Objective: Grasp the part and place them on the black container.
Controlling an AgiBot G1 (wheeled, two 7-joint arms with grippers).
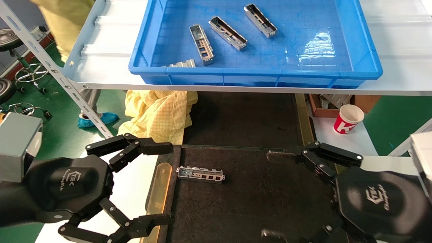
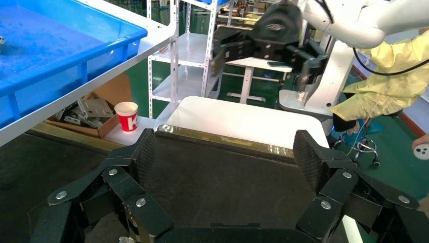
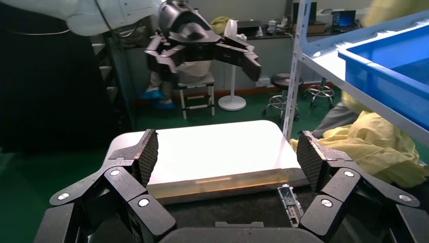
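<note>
Head view, described from left to right: the left gripper [image 1: 168,182] hovers over the left edge of the black container [image 1: 256,202], a flat dark tray with a felt-like surface and a brass-coloured strip [image 1: 158,189] along its side; its two fingers are spread wide apart and hold nothing. Just to its right, one part [image 1: 200,174], a slim silver-grey metal channel with rectangular cutouts, lies flat on the tray near the tray's left side, touching neither gripper. Farther right, the right gripper [image 1: 273,194] hangs over the tray's right portion, its fingers also spread wide and empty. On the white shelf [image 1: 101,50] above sits a deep blue bin [image 1: 364,57]. Inside it, three more metal channel pieces [image 1: 228,32] lie side by side at a slant in the left half, apart from one another, and a fourth piece [image 1: 182,63] rests against the bin's near wall at the left. Below the shelf, a crumpled yellow garment [image 1: 158,113] lies left of the tray, and a red and white paper cup [image 1: 348,118] stands upright to the tray's right, beside a cardboard box [image 1: 320,106].
</note>
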